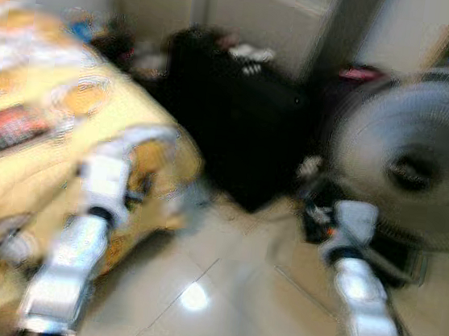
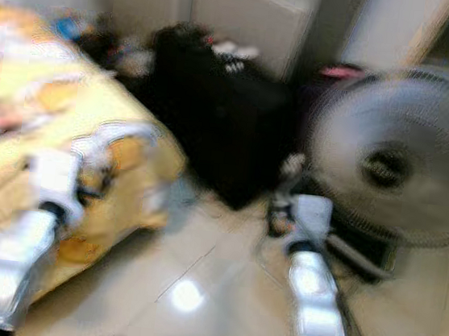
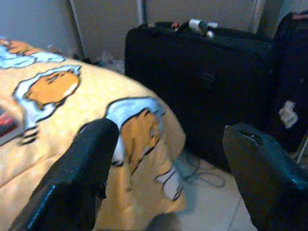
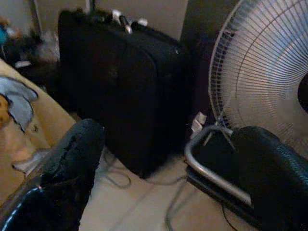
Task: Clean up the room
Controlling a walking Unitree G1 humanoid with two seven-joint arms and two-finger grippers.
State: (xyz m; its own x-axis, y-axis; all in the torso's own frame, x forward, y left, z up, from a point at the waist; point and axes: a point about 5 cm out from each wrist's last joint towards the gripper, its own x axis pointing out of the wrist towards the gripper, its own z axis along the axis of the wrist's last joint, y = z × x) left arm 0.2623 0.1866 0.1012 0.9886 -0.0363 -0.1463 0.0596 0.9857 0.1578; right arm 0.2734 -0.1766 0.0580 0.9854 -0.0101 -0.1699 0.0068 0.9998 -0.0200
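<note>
On the left, a bed under a yellow cartoon-print blanket [image 1: 43,123] fills that side of the blurred head views, its corner hanging down toward the pale tiled floor [image 1: 218,297]. A flat dark and red item [image 1: 1,130], too smeared to name, lies on the blanket. The left arm reaches forward beside the bed corner. In its wrist view the left gripper [image 3: 168,168] stands wide open, its two black fingers [image 3: 79,178] far apart and holding nothing, with the blanket's corner hanging between and beyond them; whether either finger touches the cloth cannot be told.

In the middle, a large black suitcase [image 3: 202,82] stands upright against the wall, just past the bed corner. Small light objects [image 3: 197,25] rest on its top, and a thin cable [image 3: 199,175] lies looped on the floor at its foot. A cluttered heap [image 1: 121,43], too blurred to sort, sits in the corner behind the bed.

To the right, a white standing fan [image 1: 416,161] faces the robot, its wire grille round and pale, on a metal tube base [image 4: 211,168]. The right arm extends toward that base. The right gripper [image 4: 166,178] is likewise spread wide and empty, one finger [image 4: 72,163] toward the suitcase and bed, the other in front of the fan's base, above bare floor.
</note>
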